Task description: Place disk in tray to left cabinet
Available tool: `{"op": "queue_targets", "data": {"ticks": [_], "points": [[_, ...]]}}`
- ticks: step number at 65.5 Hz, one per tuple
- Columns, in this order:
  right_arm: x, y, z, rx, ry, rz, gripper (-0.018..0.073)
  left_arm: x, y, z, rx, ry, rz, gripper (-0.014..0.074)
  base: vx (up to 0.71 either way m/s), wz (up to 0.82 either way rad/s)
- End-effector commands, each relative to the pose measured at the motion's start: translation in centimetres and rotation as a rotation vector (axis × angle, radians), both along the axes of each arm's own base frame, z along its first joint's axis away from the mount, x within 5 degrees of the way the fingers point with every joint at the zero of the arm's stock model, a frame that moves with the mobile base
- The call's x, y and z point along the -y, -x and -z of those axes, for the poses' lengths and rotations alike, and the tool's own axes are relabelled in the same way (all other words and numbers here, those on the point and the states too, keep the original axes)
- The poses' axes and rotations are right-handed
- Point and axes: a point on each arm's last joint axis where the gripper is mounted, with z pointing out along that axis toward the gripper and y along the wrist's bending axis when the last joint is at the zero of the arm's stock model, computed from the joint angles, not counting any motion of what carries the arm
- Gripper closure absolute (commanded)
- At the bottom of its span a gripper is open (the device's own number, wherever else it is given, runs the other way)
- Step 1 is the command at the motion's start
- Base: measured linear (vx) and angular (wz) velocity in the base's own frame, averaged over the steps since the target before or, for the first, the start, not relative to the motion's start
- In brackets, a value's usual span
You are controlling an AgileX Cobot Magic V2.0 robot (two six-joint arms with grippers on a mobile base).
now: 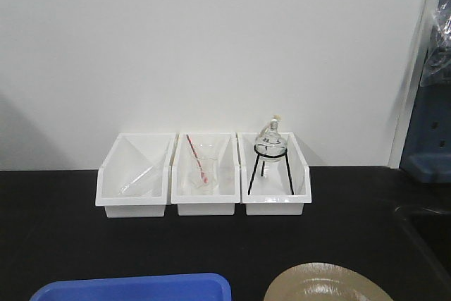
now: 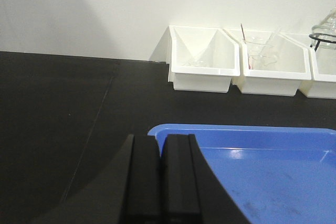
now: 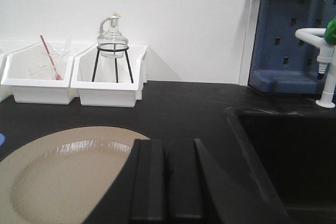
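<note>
The blue tray [image 1: 134,287] lies on the black counter at the front left, partly cut off by the frame edge. The tan disk [image 1: 324,283] with its thin tan rim rests on the counter just right of the tray, apart from it. In the left wrist view my left gripper [image 2: 161,137] is shut with nothing in it, over the far left corner of the tray [image 2: 252,171]. The right wrist view shows my right gripper [image 3: 167,141] shut and holding nothing, over the right edge of the disk [image 3: 63,177]. The left cabinet is out of view.
Three white bins [image 1: 204,174] stand in a row against the white wall, holding glassware and a flask on a black wire stand [image 1: 270,156]. A black sink [image 3: 283,150] is sunk into the counter at the right, with a white faucet [image 3: 325,61] and a blue pegboard rack [image 3: 294,40] behind it.
</note>
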Motion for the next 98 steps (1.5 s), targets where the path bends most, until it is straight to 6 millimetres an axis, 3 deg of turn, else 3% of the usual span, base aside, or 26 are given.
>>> {"op": "queue_targets", "data": {"ticks": [1, 51, 68, 83, 91, 98], "points": [[-0.1, 0.0, 0.0, 0.065, 0.008, -0.003, 0.0564, -0.1, 0.0, -0.2, 0.082, 0.011, -0.010, 0.0603, 0.00, 0.00], [0.0, 0.0, 0.0, 0.064, 0.017, -0.003, 0.0564, -0.1, 0.0, -0.2, 0.082, 0.011, -0.010, 0.0603, 0.00, 0.00], [-0.1, 0.1, -0.9, 0.151, 0.007, -0.013, 0.0564, -0.2, 0.0, -0.8, 0.141, 0.011, -0.017, 0.0603, 0.00, 0.00], [-0.2, 0.2, -1.6, 0.207, -0.037, -0.020, 0.0564, -0.4, 0.4, -3.2, 0.367, 0.049, -0.037, 0.0603, 0.00, 0.00], [-0.1, 0.6, -4.3, 0.250, -0.048, -0.016, 0.0564, -0.4, 1.4, -6.7, 0.519, 0.047, -0.040, 0.0603, 0.00, 0.00], [0.0, 0.9, -7.4, 0.255, -0.050, -0.010, 0.0563, -0.3, 2.0, -9.4, 0.509, 0.005, -0.034, 0.0603, 0.00, 0.00]]}}
